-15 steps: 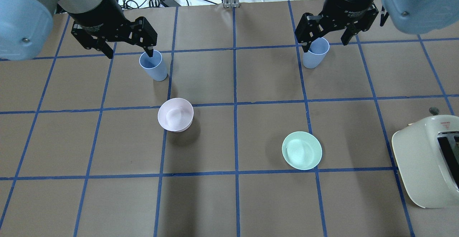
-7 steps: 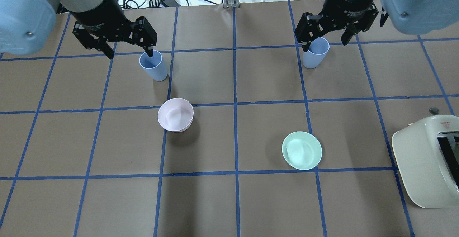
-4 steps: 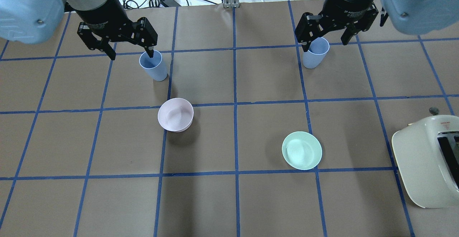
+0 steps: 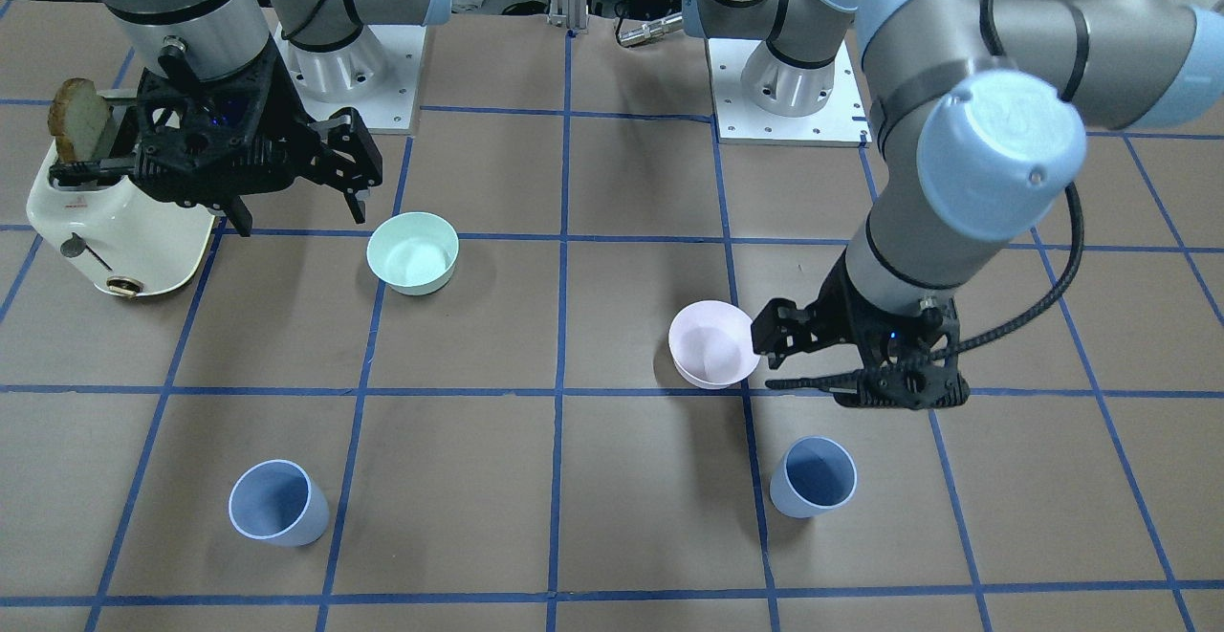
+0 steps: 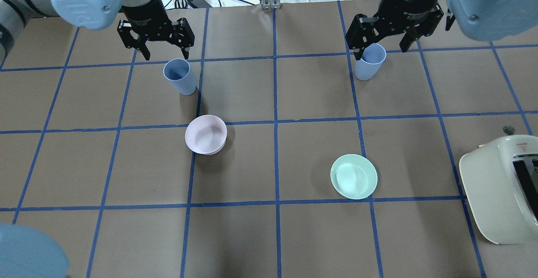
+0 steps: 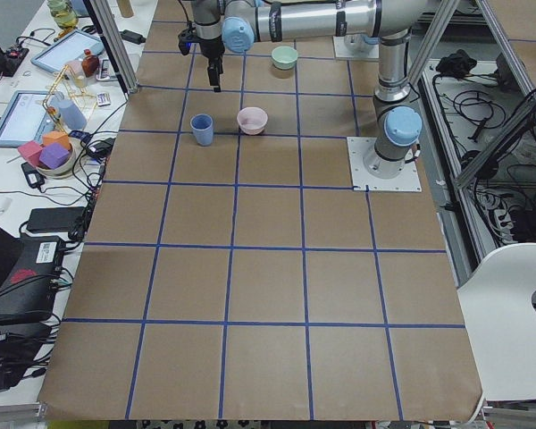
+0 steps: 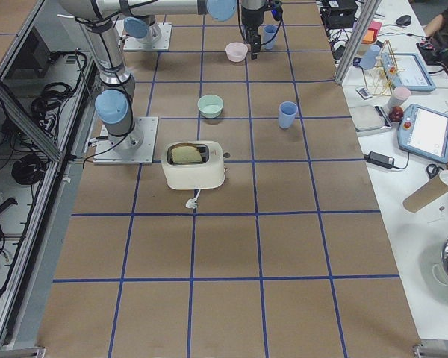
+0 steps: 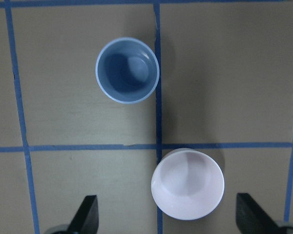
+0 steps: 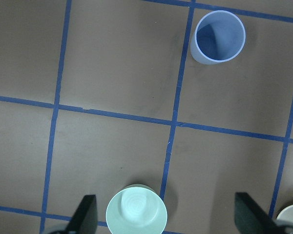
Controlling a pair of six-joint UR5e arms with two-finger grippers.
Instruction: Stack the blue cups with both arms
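Observation:
Two pale blue cups stand upright and apart on the brown table. The left cup (image 5: 180, 76) shows in the front view (image 4: 813, 477) and in the left wrist view (image 8: 127, 70). The right cup (image 5: 370, 61) shows in the front view (image 4: 277, 503) and in the right wrist view (image 9: 219, 36). My left gripper (image 5: 165, 55) is open and empty, high above the table, off the left cup. My right gripper (image 5: 380, 51) is open and empty, high over the table short of the right cup. Both wrist views show the fingers (image 8: 88, 214) (image 9: 85, 214) wide apart.
A pale pink bowl (image 5: 206, 134) sits near the left cup, close under the left gripper in the left wrist view (image 8: 187, 184). A mint-green bowl (image 5: 354, 176) sits right of centre. A cream toaster (image 5: 500, 189) with bread stands at the right edge.
My left gripper has come down, turned, and moved toward the table's far edge. The right arm and both cups have not moved.

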